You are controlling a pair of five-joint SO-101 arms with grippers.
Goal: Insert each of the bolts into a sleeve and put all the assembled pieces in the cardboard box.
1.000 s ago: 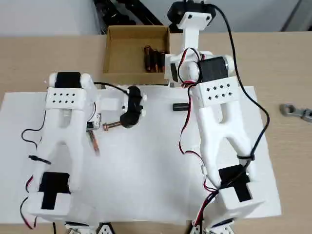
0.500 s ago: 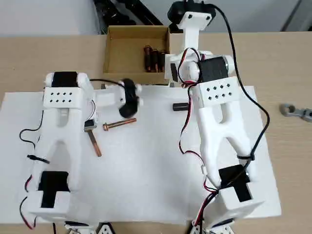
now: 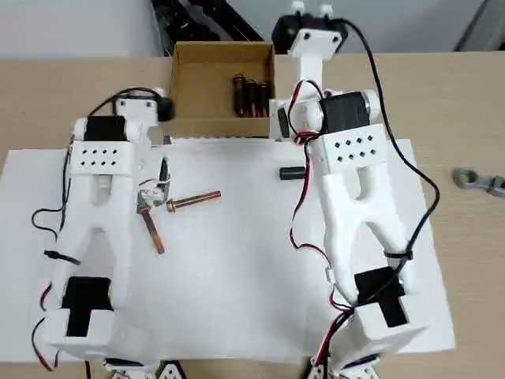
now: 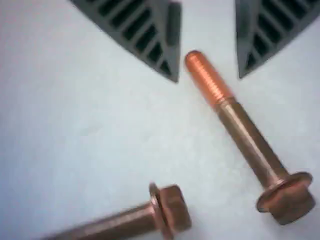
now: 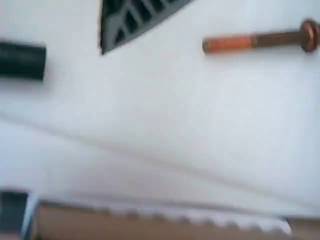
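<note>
The left gripper, jaws apart, hovers over the threaded tip of a bolt lying on the white sheet.

One bolt tip-first between the left gripper's jaws, a second bolt just outside them, so that's two loose. One sleeve. One box, three assembled pieces inside. One wrench.
</note>
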